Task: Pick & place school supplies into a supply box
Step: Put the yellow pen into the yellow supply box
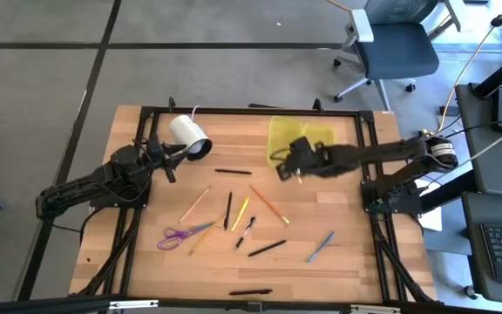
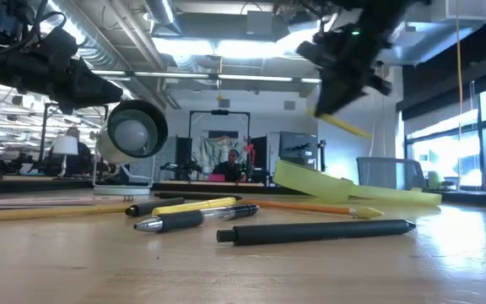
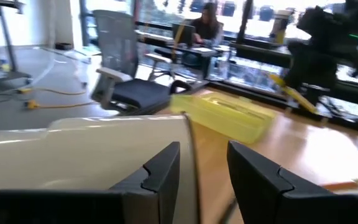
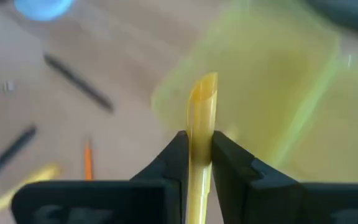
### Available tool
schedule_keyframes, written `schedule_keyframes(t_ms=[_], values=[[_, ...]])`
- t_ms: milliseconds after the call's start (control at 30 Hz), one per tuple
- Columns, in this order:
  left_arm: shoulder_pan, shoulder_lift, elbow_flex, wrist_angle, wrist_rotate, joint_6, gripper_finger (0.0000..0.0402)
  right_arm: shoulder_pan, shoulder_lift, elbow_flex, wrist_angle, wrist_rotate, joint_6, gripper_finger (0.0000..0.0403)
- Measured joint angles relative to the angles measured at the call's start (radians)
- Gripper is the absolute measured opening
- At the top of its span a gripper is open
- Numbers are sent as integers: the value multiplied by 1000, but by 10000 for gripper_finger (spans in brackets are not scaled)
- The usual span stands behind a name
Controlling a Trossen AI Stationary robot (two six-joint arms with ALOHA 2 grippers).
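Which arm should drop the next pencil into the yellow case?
The right. Its gripper already holds a yellow pencil at the case's edge. The left gripper waits by the white desk lamp.

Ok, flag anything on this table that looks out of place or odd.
The white desk lamp with a cable stands beside the left claw; it is no school supply. Otherwise only loose pens and scissors, not yet boxed.

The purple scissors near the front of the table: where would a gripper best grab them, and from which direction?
Probably at the middle of the scissors, where handles meet blades, coming straight down from above. They lie flat on the table, so no side offers a way underneath. A yellow pencil lies close by the blades, so the fingers should close across the narrow part, clear of it.
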Motion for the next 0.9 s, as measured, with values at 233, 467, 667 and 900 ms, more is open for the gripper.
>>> schedule_keyframes(t_ms=[233,467,667,900], values=[[0,0,0,1,85,0,127,-208,18,7,145,-85,-205,57],[0,0,0,-1,85,2,127,-312,157,7,235,-154,-292,57],[-1,0,0,-1,85,0,127,-373,297,7,306,-173,-321,57],[-2,0,0,-1,85,2,127,-413,368,7,325,-223,-323,58]])
